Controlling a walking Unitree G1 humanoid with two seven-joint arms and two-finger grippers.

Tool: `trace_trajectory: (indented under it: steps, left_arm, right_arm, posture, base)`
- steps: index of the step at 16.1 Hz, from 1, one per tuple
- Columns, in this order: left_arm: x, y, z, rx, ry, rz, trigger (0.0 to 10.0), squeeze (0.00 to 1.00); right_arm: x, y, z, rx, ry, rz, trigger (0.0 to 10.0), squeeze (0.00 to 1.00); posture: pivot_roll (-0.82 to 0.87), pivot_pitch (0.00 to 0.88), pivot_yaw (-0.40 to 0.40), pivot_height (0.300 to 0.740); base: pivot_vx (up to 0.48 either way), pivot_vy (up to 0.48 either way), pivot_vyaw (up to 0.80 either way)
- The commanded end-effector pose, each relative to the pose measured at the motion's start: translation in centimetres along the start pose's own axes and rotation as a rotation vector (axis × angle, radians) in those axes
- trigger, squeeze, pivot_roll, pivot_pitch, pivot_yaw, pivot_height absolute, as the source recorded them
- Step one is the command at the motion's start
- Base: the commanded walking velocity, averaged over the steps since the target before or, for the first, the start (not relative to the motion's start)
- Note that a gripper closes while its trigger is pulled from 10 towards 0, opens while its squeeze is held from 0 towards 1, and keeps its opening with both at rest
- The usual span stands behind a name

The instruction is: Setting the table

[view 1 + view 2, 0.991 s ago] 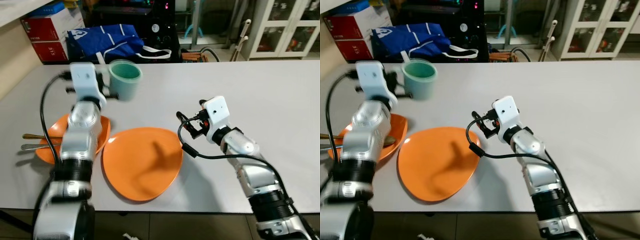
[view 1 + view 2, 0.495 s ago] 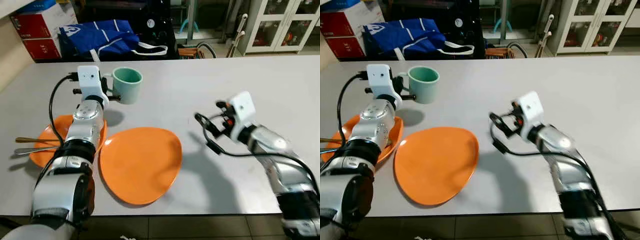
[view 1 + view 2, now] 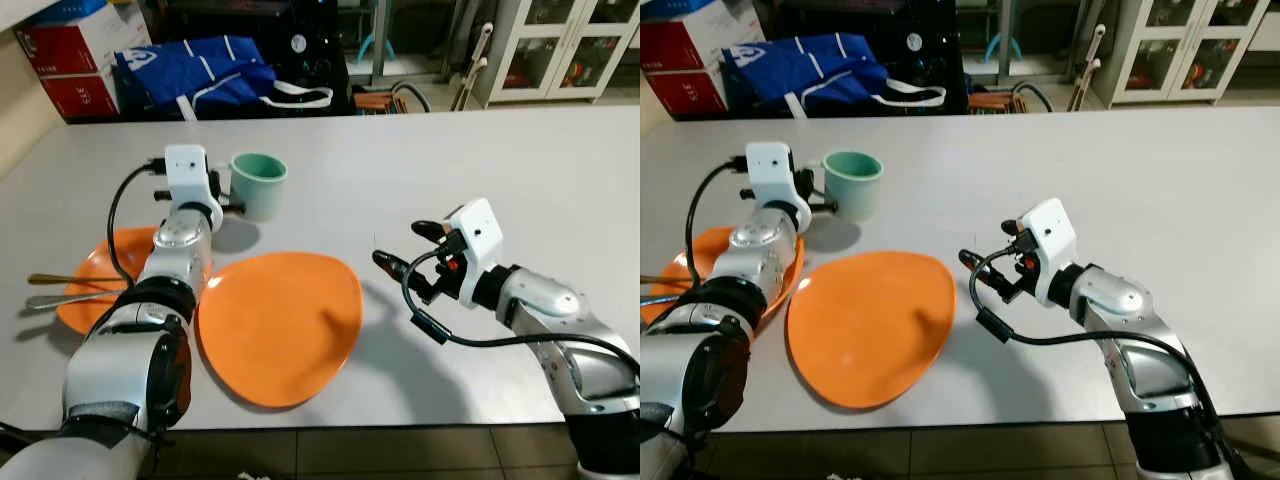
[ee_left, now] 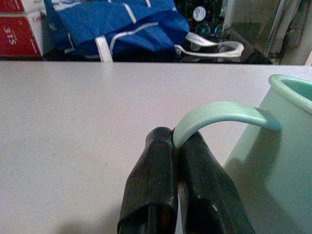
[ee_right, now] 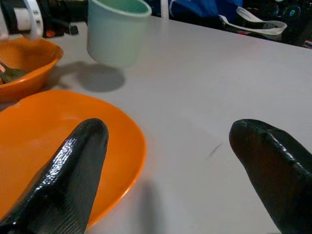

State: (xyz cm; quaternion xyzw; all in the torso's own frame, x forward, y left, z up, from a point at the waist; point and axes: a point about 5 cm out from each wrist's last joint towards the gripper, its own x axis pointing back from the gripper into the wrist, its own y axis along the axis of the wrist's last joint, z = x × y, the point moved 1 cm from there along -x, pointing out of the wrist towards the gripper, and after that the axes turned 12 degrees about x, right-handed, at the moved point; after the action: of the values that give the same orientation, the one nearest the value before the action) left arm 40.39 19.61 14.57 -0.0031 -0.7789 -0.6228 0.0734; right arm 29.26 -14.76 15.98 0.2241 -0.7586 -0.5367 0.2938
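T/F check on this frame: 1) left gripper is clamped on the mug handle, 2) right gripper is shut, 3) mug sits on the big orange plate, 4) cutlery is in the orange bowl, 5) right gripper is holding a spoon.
1) The left gripper is clamped on the handle of the green mug. True.
2) The right gripper is shut. False: its fingers are spread wide apart.
3) The mug sits on the orange plate. False: it is over the bare table, beyond the plate; its shadow shows below it in the right wrist view.
4) Cutlery lies in the orange bowl. True: the handles stick out over its rim.
5) The right gripper holds a spoon. False: nothing is between its fingers.
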Motion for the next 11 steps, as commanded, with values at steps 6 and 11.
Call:
trace_trajectory:
  steps: [6, 11]
  left_arm:
    - [-0.1, -0.8, -1.0, 0.023, 0.015, 0.036, 0.0, 0.00]
    - [-0.1, -1.3, -2.0, -0.020, -0.006, 0.075, 0.0, 0.00]
  right_arm:
    - [0.7, 0.8, 1.1, -0.020, 0.065, 0.006, 10.0, 0.00]
    - [0.6, 0.7, 1.8, -0.037, 0.076, 0.021, 10.0, 0.00]
  posture:
    - [-0.27, 0.044, 0.086, 0.740]
    - [-0.27, 0.047, 0.095, 0.740]
  base:
    - [0.000, 0.000, 0.00]
    - [0.000, 0.000, 0.00]
